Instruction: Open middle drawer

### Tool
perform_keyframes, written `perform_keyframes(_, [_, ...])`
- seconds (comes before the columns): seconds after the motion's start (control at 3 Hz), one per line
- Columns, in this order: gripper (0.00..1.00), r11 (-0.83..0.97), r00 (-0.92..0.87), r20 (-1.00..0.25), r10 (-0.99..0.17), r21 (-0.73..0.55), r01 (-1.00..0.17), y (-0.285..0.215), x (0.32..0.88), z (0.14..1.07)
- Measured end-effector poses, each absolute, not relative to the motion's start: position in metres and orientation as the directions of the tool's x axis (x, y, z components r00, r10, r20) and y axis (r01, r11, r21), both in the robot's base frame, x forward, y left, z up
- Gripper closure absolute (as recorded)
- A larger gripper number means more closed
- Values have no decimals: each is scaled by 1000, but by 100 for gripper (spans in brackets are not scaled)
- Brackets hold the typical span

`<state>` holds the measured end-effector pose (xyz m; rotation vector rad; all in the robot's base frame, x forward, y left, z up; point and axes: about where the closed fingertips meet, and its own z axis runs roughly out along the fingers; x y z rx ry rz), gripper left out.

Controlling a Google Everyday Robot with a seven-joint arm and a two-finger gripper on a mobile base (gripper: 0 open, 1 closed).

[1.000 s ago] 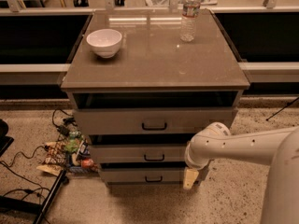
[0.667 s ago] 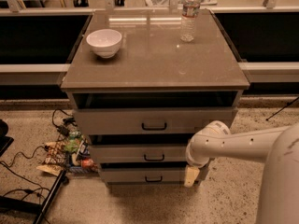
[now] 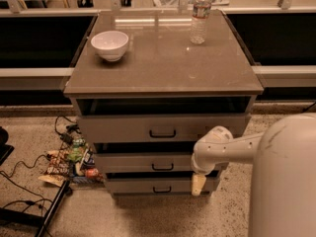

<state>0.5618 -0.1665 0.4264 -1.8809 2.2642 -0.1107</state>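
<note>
The middle drawer (image 3: 143, 162) is the low grey front with a small black bar handle (image 3: 163, 167), between the taller top drawer (image 3: 123, 128) and the low bottom drawer (image 3: 138, 185). A dark gap shows above its front. My gripper (image 3: 198, 184) hangs downward from the white arm (image 3: 232, 149) at the right end of the drawer fronts. It sits in front of the bottom drawer's right side, right of and below the middle handle, and holds nothing that I can see.
A white bowl (image 3: 109, 45) and a clear water bottle (image 3: 199, 15) stand on the cabinet top (image 3: 163, 68). Snack packets (image 3: 74, 161) and black cables (image 3: 19, 174) lie on the floor to the left. My white body (image 3: 284, 181) fills the lower right.
My gripper and arm have shifted slightly left. The drawers, bowl and bottle have not moved.
</note>
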Motion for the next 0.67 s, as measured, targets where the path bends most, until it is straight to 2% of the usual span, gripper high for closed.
perform_keyframes(0.33, [0,175,-162,-84,-983,-179,-968,-158,570,419])
perform_keyframes(0.67, [18,163,-155,-61,-986,-171,-972,-153,573,412])
